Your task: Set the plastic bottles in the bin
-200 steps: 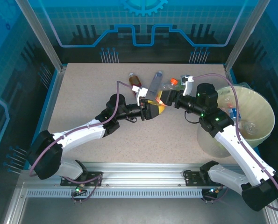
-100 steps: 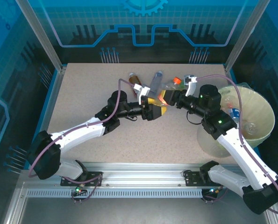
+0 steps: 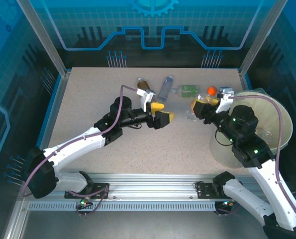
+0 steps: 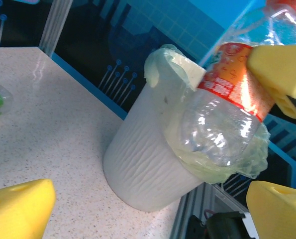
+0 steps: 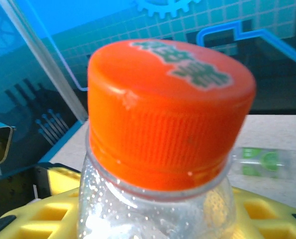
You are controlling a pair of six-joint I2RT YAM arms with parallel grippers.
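Note:
A clear plastic bottle (image 4: 226, 112) with an orange label and orange cap (image 5: 170, 107) hangs in the air, my right gripper (image 3: 203, 104) shut on it. It is just left of the bin (image 3: 283, 115), whose pale ribbed wall (image 4: 148, 164) and green liner stand behind it. In the right wrist view my right gripper (image 5: 157, 221) has a yellow pad on each side of the bottle's neck. My left gripper (image 3: 160, 112) stands open over the table's middle with nothing between its yellow fingers (image 4: 18, 209). Three more bottles lie at the back: brown, clear (image 3: 165, 87), green-labelled (image 3: 187, 90).
The bin holds several bottles (image 3: 264, 134) inside. Blue enclosure walls (image 3: 58, 84) edge the speckled table (image 3: 98, 99). The green-labelled bottle (image 5: 259, 160) lies flat on the table behind the held cap. Bare tabletop lies in front of the left gripper and along the left side.
My left gripper opened and let go of the orange-label bottle. The right gripper shut on it and carried it right, towards the bin. The left arm drew back slightly.

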